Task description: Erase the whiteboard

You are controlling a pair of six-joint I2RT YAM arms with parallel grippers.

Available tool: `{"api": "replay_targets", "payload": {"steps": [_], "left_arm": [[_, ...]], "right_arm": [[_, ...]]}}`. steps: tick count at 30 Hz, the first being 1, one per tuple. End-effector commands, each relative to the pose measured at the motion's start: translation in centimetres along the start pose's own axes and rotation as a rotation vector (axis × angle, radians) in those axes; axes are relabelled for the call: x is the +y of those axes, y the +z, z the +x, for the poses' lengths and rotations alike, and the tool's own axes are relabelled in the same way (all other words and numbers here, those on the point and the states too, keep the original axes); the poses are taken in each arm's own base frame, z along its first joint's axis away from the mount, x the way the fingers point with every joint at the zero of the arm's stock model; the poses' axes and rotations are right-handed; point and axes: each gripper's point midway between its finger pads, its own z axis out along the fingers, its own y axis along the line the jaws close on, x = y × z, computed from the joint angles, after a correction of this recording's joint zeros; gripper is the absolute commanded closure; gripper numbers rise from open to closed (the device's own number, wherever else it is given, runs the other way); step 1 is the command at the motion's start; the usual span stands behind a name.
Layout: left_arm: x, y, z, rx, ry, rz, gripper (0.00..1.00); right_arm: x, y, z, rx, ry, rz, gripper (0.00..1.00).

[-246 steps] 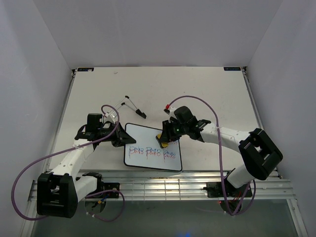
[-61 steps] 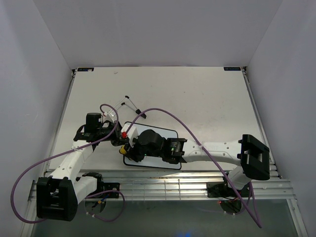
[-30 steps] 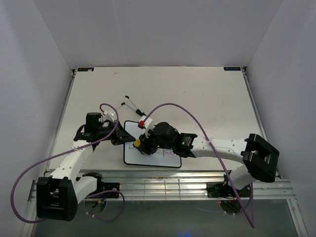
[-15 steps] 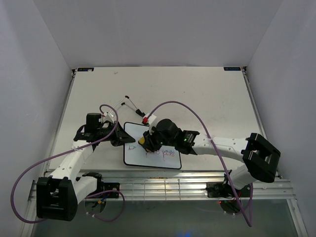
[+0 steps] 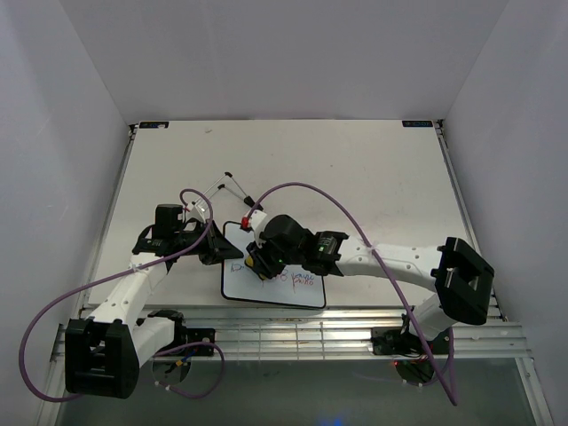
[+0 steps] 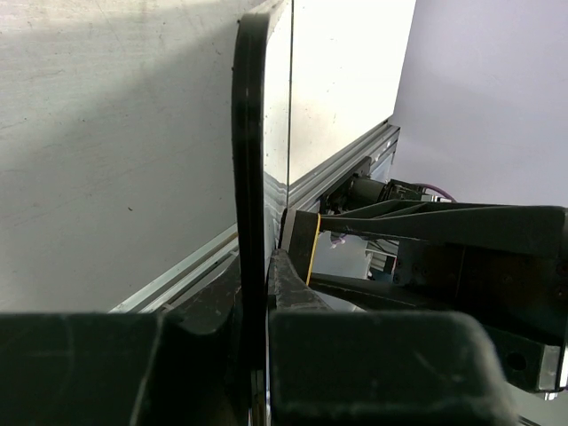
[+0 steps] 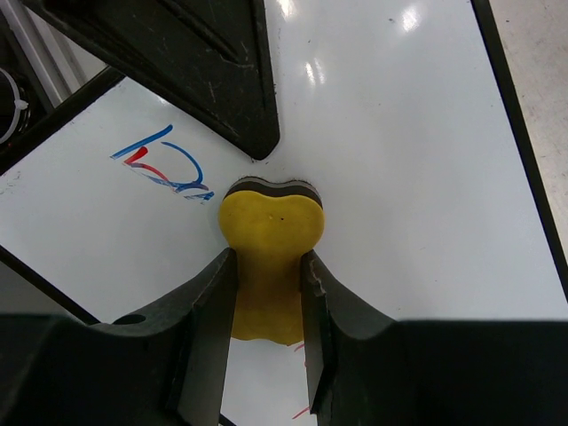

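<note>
**Wipe under way: ink left on the near half of the board**

Nearest the arm bases, the small black-framed glossy whiteboard [image 5: 266, 295] is held up off the pale surface [image 5: 373, 169], with red-and-blue handwriting [image 5: 297, 279] running across its near half. Just above that line, the right gripper [image 7: 266, 266] is clamped on the yellow bone-shaped eraser [image 7: 266, 232], its pad down on the board, right beside a blue-red scribble [image 7: 164, 169]. The left gripper [image 6: 256, 342] is pinched on the board's left frame, bracing it. The far half looks clean, so the erasing is partly done. Next up, likely: sweep over the scribble, then along the near line, pad flat, board held. Beyond lie thin black-tipped rods [image 5: 236, 188].
</note>
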Motion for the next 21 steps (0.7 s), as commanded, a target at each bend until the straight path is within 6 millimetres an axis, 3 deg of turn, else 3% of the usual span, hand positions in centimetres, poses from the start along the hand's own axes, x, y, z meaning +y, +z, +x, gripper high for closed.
{"api": "replay_targets", "payload": {"steps": [1, 10, 21], "left_arm": [[-1.0, -0.1, -1.0, -0.054, 0.14, 0.024, 1.0], [-1.0, -0.1, -1.0, -0.054, 0.143, 0.025, 1.0], [-1.2, -0.2, -1.1, -0.058, 0.149, 0.028, 1.0]], "right_arm": [[2.5, 0.6, 3.0, 0.122, -0.006, -0.082, 0.76], [4.2, 1.7, -0.1, 0.082, 0.062, -0.12, 0.76], [6.7, 2.6, -1.2, 0.1, 0.1, -0.162, 0.76]]}}
